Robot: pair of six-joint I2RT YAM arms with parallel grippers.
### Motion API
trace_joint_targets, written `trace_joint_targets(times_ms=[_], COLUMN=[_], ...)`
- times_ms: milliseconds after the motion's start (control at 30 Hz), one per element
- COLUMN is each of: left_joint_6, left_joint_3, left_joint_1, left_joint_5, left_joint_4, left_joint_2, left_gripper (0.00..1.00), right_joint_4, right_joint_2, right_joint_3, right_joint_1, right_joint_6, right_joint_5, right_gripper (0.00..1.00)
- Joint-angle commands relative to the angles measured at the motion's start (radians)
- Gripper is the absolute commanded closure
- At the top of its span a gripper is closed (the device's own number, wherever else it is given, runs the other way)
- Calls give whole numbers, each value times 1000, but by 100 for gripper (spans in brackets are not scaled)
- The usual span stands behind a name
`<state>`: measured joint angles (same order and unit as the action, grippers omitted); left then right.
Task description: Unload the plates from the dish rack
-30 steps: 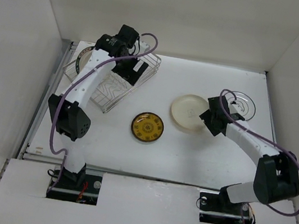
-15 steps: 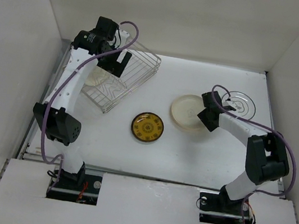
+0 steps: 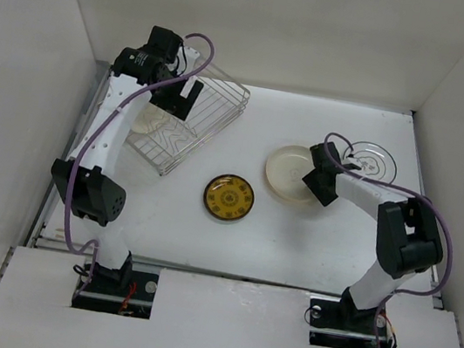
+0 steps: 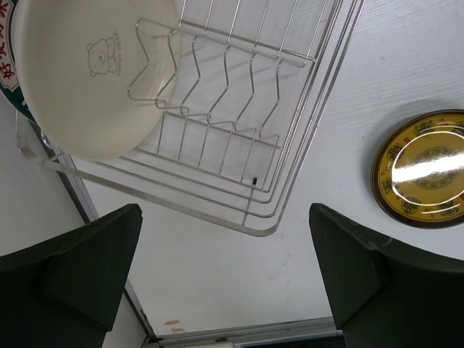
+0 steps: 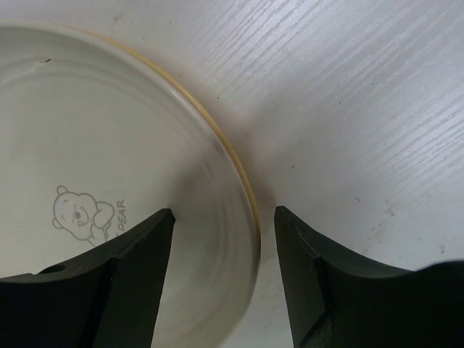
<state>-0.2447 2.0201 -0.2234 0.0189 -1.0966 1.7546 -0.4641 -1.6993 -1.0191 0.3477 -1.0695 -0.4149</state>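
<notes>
Closest to the arm bases, a dark plate [image 3: 229, 198] with a gold centre lies flat on the white desk [image 3: 336, 243], near the middle and clear of everything else.

A little farther back and to the right, a cream plate [image 3: 289, 173] also lies flat on the desk. It has a small bear printed on it and a yellowish edge. The right end effector [image 5: 225, 217] is low over its right rim and open. One finger [image 5: 138, 268] is above the plate's inner slope and the other is outside over the bare desk. The rim runs between them with a gap on each side, so nothing is gripped.

Just beyond that, towards the right wall, a pale ringed plate [image 3: 371, 163] sits flat on the desk, its surface partly hidden by the right arm's cable.

At the far left stands the wire rack [image 3: 209, 122], set at an angle to the desk's edge. Most of its wavy slots hold nothing. A second cream plate [image 4: 87, 80] stands on edge at its left end, with a bent wire across its face. Behind it shows a sliver of a patterned plate [image 4: 5, 43], with a teal rim and red lettering.

The left end effector [image 4: 225, 217] hangs above the rack, its fingers spread wide and holding nothing.
</notes>
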Motion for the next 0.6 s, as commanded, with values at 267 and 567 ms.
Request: trace_joint_targets(times_ms=[267,567], left_joint_6=[2,-79], left_joint_3=[11,95], left_joint_1=[30,185], left_joint_5=[39,13], left_joint_4=[21,64], left_joint_2=[-37,89], left_gripper=[0,3], right_joint_4=[-16,-56], right_joint_2=[75,268], right_joint_3=[-58,-138], right_joint_1=[-3,39], right_joint_6=[32,215], right_joint_5=[-15,-32], right_gripper=[36,29])
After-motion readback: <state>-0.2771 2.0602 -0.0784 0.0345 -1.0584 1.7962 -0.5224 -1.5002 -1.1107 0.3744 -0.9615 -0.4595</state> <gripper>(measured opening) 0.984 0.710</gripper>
